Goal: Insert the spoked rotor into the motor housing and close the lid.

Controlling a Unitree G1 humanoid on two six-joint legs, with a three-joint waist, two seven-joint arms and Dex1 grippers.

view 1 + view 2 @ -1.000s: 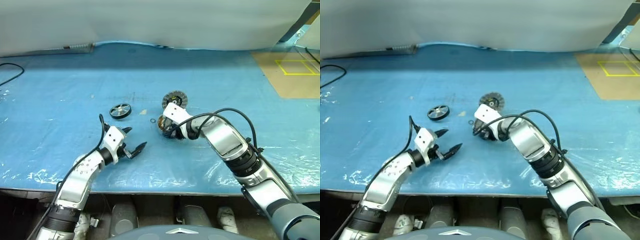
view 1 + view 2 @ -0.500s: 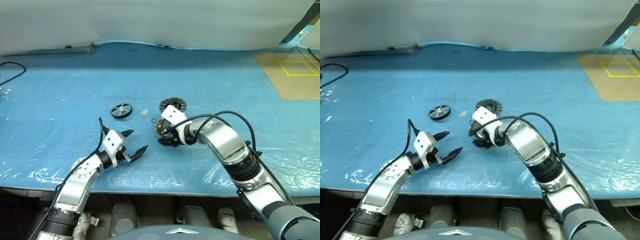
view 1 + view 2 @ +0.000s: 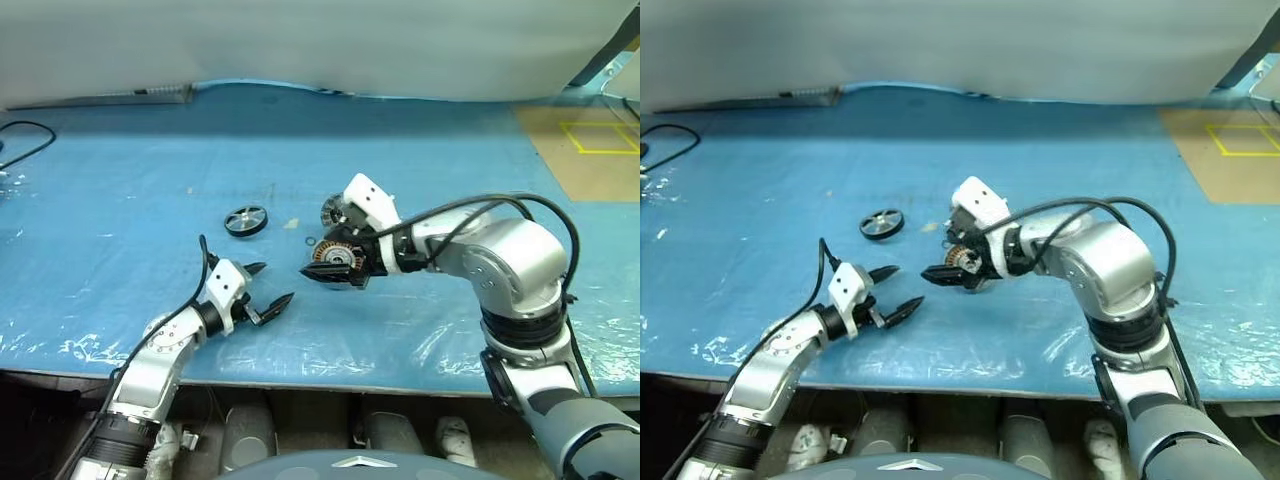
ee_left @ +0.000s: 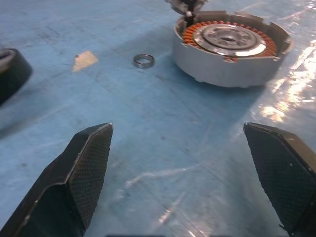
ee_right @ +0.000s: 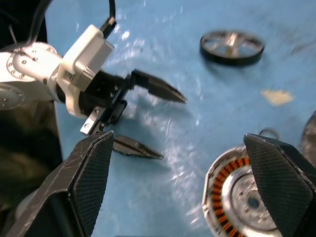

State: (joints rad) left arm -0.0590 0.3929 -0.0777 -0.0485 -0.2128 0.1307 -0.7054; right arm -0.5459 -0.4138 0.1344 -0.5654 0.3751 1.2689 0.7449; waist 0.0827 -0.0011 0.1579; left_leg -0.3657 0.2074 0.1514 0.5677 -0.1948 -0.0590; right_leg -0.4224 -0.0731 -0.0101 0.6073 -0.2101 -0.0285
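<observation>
The motor housing point(image 4: 228, 45) sits upright on the blue table cover point(image 3: 120, 200), copper windings showing and its centre free. The lid point(image 3: 336, 208) lies just behind the housing, and a thin ring washer point(image 4: 143, 60) lies just beside it. The spoked rotor point(image 3: 245, 219) rests flat, well apart from the housing on its left. The right gripper point(image 3: 952, 275) hovers above the housing, jaws spread wide and holding nothing. The left gripper point(image 3: 267, 290) waits nearer than the housing, jaws also wide apart and empty. The next step is probably fetching the rotor. Grip it by the rim, keep it level, and lower it hub-centred into the housing, clear of the washer.
</observation>
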